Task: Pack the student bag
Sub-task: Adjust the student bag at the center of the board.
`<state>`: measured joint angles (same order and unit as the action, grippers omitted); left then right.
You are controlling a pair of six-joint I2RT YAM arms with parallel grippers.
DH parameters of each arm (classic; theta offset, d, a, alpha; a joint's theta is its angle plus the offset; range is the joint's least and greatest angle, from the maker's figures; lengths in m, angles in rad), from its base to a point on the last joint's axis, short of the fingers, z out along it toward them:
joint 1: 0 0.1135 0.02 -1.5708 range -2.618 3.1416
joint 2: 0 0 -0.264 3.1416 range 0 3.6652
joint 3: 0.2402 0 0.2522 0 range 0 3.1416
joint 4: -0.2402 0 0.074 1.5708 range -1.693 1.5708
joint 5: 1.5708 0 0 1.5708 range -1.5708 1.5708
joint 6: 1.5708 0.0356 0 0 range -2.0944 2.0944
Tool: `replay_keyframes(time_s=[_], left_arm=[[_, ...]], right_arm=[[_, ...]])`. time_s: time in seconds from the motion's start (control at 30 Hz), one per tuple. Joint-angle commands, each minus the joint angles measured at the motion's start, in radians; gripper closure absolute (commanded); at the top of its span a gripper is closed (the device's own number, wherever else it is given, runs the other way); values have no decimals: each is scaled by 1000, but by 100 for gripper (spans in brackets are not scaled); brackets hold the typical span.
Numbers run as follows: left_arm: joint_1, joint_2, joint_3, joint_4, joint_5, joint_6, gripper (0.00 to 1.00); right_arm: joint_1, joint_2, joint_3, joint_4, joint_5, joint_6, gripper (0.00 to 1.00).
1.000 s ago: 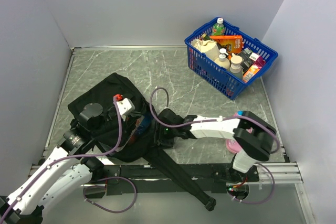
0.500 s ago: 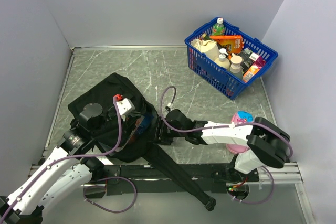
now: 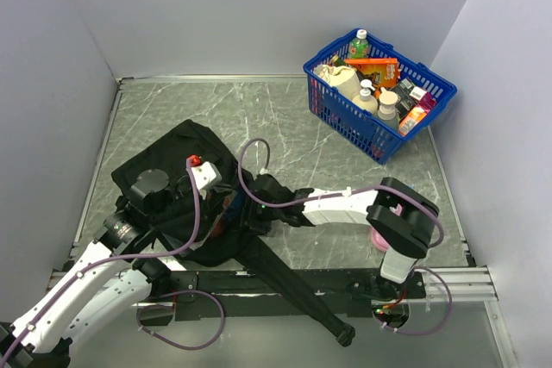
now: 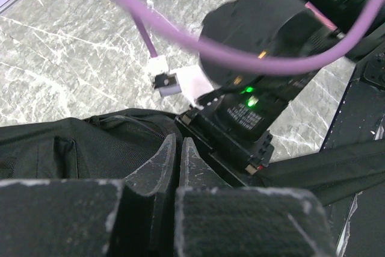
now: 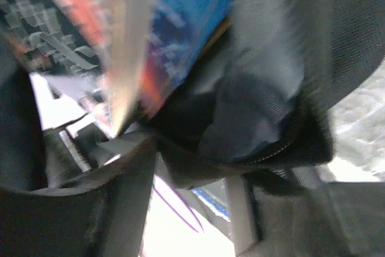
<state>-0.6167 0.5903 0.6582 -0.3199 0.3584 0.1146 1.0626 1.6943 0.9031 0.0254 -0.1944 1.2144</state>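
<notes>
Top external view: the student bag (image 3: 168,151), a limp black fabric backpack, is partly raised and open at its mouth beneath and ahead of both grippers, its long strap (image 3: 297,292) trailing back toward the arm bases. The left gripper (image 4: 178,150) is closed tight at the bag's near rim, with black cloth bunched round its tips. Whether a fold is actually pinched between them cannot be told. The right gripper (image 3: 250,210) meets it nose to nose at the bag's mouth, its fingers standing partly apart. A blue-covered flat item (image 5: 189,16), probably a book, sits just ahead of those fingers among folds of black fabric, and the blurred wrist picture does not show whether it is gripped. Soft and light, the bag would likely sag shut unless its opening rim is held up. The seamed edge looks the surest hold, the slack panels the poorest.
</notes>
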Motion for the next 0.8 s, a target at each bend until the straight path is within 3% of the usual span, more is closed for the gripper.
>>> replay_keyframes(time_s=[0.0, 0.03, 0.13, 0.27, 0.37, 0.5, 0.57, 0.7, 0.77], left_arm=[[-3, -21, 37, 36, 28, -9, 99], [-3, -23, 38, 35, 19, -4, 99], [-3, -29, 40, 36, -2, -4, 99], [-5, -24, 67, 62, -70, -56, 99], [-3, 0, 128, 102, -123, -108, 99], [-5, 40, 269, 153, -229, -190, 99], [-5, 52, 300, 182, -313, -216, 95], [-3, 63, 299, 240, -491, -188, 93], [-3, 88, 304, 246, -524, -136, 92]], right_arm=[[5, 33, 80, -94, -8, -16, 58], [7, 21, 76, -111, -5, -15, 72], [5, -48, 97, -256, 67, -53, 100], [-1, -189, 227, -491, 254, -220, 100], [-32, -229, 464, -670, 358, -402, 100], [-44, -129, 980, -835, 432, -637, 100], [-41, -87, 1130, -866, 426, -726, 100], [-41, 83, 1588, -959, 337, -808, 100], [-42, 129, 1698, -975, 313, -820, 100]])
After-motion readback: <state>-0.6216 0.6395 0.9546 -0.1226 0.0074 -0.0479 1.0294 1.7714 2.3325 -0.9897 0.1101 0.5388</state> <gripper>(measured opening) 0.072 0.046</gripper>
